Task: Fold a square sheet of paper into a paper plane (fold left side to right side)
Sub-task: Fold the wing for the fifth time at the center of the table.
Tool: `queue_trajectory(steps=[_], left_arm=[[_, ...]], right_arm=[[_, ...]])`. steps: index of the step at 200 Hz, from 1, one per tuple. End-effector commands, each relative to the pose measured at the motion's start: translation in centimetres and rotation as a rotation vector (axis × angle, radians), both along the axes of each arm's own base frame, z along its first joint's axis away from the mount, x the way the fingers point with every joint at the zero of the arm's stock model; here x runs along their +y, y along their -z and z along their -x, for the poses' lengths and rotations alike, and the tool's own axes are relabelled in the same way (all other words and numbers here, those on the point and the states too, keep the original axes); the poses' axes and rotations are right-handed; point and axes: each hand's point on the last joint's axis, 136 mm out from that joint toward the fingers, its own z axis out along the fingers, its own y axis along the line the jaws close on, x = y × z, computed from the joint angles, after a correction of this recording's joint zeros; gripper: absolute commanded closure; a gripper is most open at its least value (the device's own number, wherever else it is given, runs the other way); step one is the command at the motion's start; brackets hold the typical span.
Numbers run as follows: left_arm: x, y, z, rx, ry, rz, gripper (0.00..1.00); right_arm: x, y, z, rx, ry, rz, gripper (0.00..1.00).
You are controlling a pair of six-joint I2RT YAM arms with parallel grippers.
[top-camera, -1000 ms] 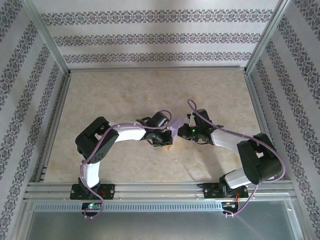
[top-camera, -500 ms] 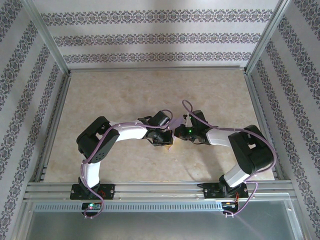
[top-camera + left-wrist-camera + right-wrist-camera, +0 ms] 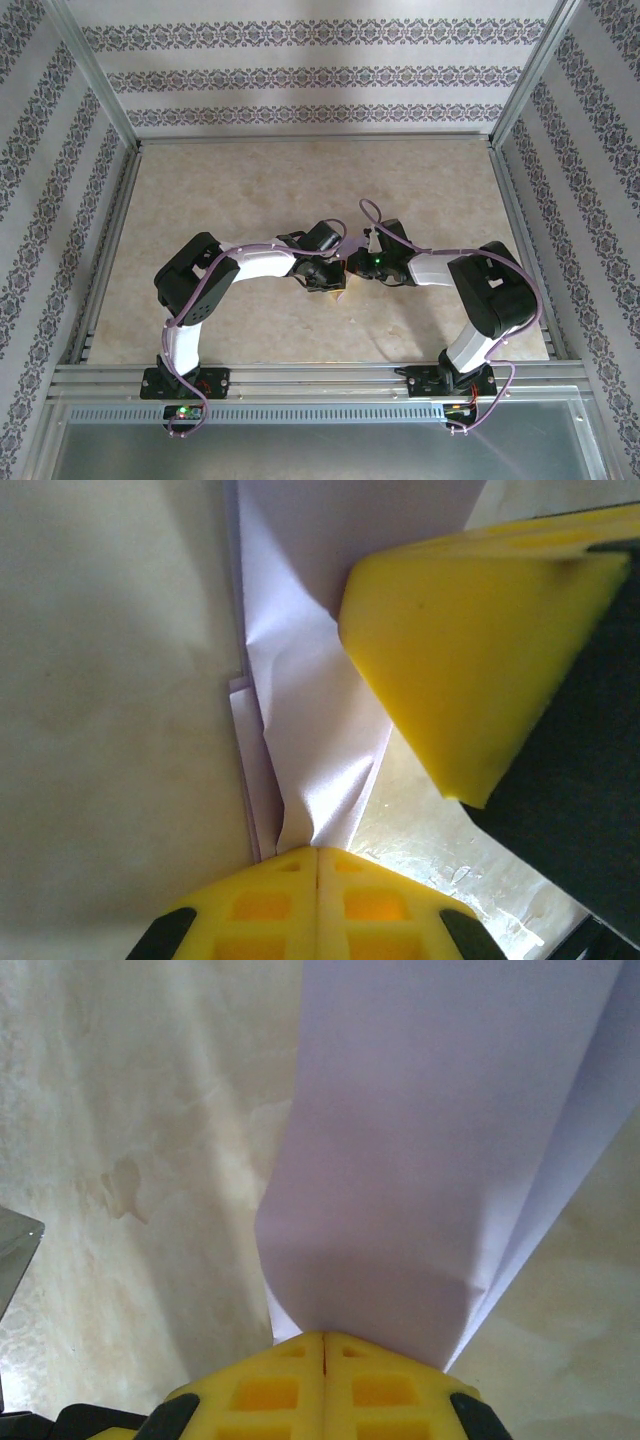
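Note:
The lavender sheet of paper (image 3: 312, 730) is folded into layered flaps and hangs pinched between both grippers above the middle of the table. My left gripper (image 3: 317, 850) is shut on a crumpled corner of it. From the other side, my right gripper (image 3: 323, 1336) is shut on a smooth, wide folded end (image 3: 440, 1140). A yellow finger of the right gripper (image 3: 460, 650) sits close against the paper in the left wrist view. From above, the two wrists meet nose to nose, and just a sliver of the paper (image 3: 349, 248) shows between them.
The beige table (image 3: 300, 180) is fenced by aluminium rails (image 3: 310, 378) at the front and patterned walls on three sides. A faint stain (image 3: 125, 1185) marks the tabletop below the right gripper.
The right arm has pushed left toward the left gripper and its elbow has swung inward. The gap between the wrists has closed and less paper shows. The left arm has barely moved.

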Motion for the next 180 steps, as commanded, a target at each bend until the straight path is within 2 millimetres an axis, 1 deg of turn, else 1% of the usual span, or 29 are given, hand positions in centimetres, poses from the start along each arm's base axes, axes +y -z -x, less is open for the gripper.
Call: queue_trajectory(steps=[1,56,121,146,180], left_arm=[[4.6,4.9,2.5,0.086,-0.004,-0.244,1.00],[4.8,5.2,2.7,0.096,0.002,-0.260,1.00],[4.8,5.4,2.7,0.104,0.007,-0.262,1.00],[4.8,5.4,2.8,0.107,0.009,-0.261,1.00],[4.8,5.3,2.8,0.104,0.011,-0.260,1.00]], right_arm=[[-1.0,0.2,-1.5,-0.037,0.016,0.036,1.00],[-2.4,0.7,-2.9,-0.020,0.041,0.042,1.00],[-4.1,0.3,-5.5,-0.026,0.083,0.037,1.00],[-4.7,0.6,-6.4,0.001,0.090,0.041,1.00],[-5.8,0.6,-7.6,0.013,0.112,0.039,1.00]])
